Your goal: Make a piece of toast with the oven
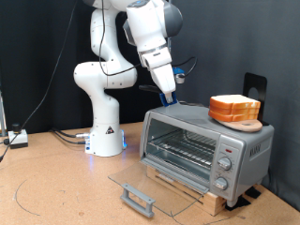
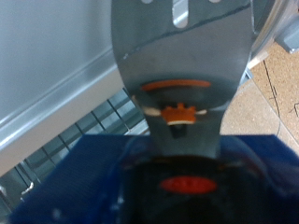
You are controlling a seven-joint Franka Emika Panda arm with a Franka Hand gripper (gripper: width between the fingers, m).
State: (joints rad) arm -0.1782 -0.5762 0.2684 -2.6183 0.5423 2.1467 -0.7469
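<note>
1. The gripper (image 1: 170, 95) is hanging just above the top of the oven (image 1: 206, 146), near its back corner on the exterior view's left. The wrist view is showing a blue body and a flat grey metal blade (image 2: 182, 65), much like a spatula, reaching out from the hand. The fingers are clamping on the handle of that blade.

2. No bread is lying on the blade, as far as the wrist view is showing.

3. Beneath the blade, the wrist view is taking in the wire rack (image 2: 89, 131) and the oven's metal edge.

4. The oven's glass door (image 1: 148, 185) is lying fully open, level above the table (image 1: 56, 192) with its bar handle (image 1: 138, 198) toward the exterior view's bottom. The rack inside is looking bare.

5. The piece of toast (image 1: 234, 101) is sitting as the top slice of a small stack on the oven's roof, toward the exterior view's right, apart from the gripper.

6. Judging from this, the door-opening step is done, while moving a slice onto the rack, closing the door and setting the knobs (image 1: 224, 167) are not yet done.
</note>
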